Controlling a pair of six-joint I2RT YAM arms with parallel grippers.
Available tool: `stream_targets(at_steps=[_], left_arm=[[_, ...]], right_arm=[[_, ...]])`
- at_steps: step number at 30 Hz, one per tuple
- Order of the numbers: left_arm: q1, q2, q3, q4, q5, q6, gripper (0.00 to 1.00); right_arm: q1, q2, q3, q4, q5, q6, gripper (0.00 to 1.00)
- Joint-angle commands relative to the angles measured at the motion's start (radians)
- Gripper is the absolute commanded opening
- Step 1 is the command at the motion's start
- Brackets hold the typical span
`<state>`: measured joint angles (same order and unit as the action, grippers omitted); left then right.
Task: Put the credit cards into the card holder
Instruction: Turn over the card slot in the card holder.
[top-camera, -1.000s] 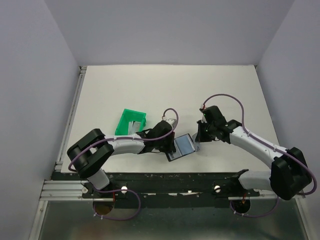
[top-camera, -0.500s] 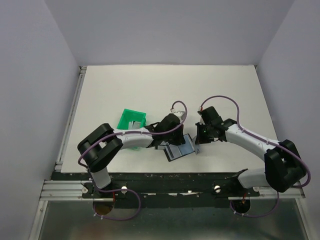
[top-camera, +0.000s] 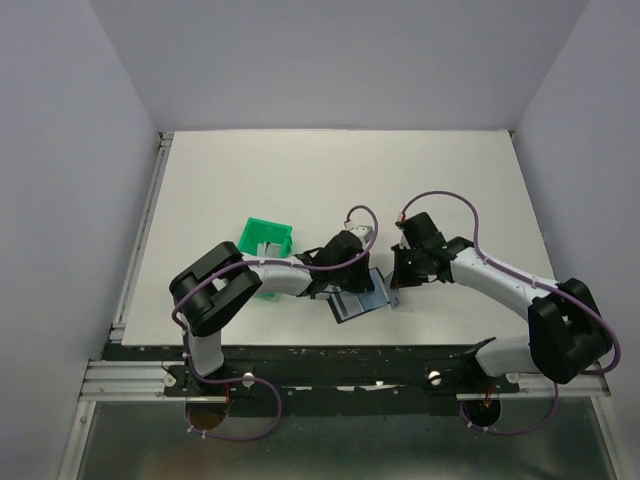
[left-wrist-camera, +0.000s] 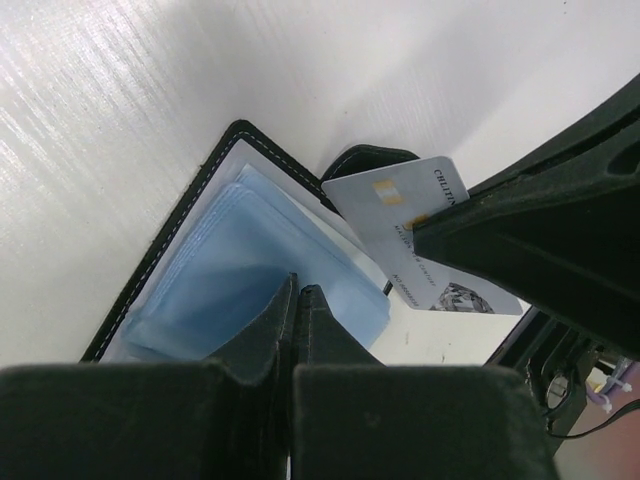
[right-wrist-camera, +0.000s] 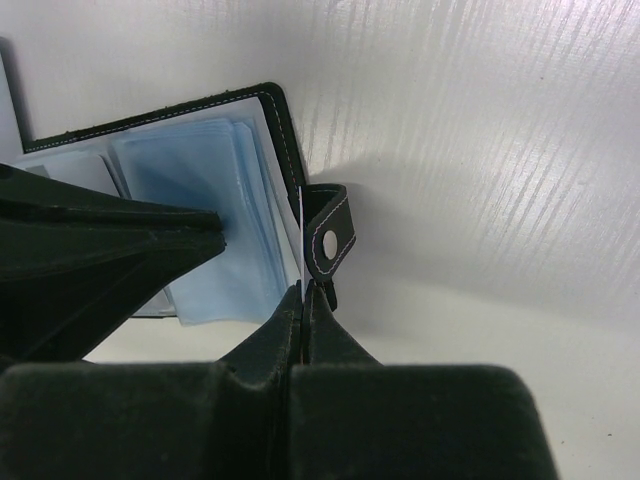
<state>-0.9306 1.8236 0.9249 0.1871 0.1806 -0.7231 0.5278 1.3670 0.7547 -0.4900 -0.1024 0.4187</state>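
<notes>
**Card holder** (top-camera: 358, 300): black, lying open on the worktop (top-camera: 330, 180) at lower centre of the overhead view, its blue sleeves (left-wrist-camera: 240, 270) facing up.

**Credit card** (left-wrist-camera: 400, 225): silver-grey, clamped edge-on in my right end effector (right-wrist-camera: 303, 295). It is poised at the holder's right edge, just beside the stud tab (right-wrist-camera: 330, 240). As I read it, it is not in a sleeve yet.

**Left end effector** (left-wrist-camera: 296, 300): fingers together, tips down on the blue sleeves, apparently pinning them flat (whether a sleeve is nipped between the tips I cannot tell).

**Progress:** I see a grey card already in the holder's left side. I judge the clamped card's insertion to be the step in hand, and part of the job is already done.

**Green bin** (top-camera: 266, 232): left of centre in the overhead view, well apart from the holder. There is something pale inside, possibly further cards, but it is too small to tell.

**Obstructions:**
- The two end effectors crowd close together over the holder.
- The stud tab stands right beside the card's edge.
- The limp, overlapping sleeves show me no clear mouth to aim for.
</notes>
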Motion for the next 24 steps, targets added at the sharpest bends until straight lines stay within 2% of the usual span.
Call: stream_targets(at_steps=[1, 10, 24], left_arm=[[-0.008, -0.012, -0.095, -0.074, 0.0, -0.001, 0.0], [-0.008, -0.116, -0.201, -0.084, -0.029, -0.009, 0.0], [-0.008, -0.139, -0.248, -0.087, -0.044, -0.013, 0.0]], right_arm=[[-0.005, 0.033, 0.0, 0.001, -0.003, 0.008, 0.01], [-0.005, 0.04, 0.0, -0.005, 0.003, 0.011, 0.01], [-0.003, 0.037, -0.002, -0.013, 0.012, 0.011, 0.01]])
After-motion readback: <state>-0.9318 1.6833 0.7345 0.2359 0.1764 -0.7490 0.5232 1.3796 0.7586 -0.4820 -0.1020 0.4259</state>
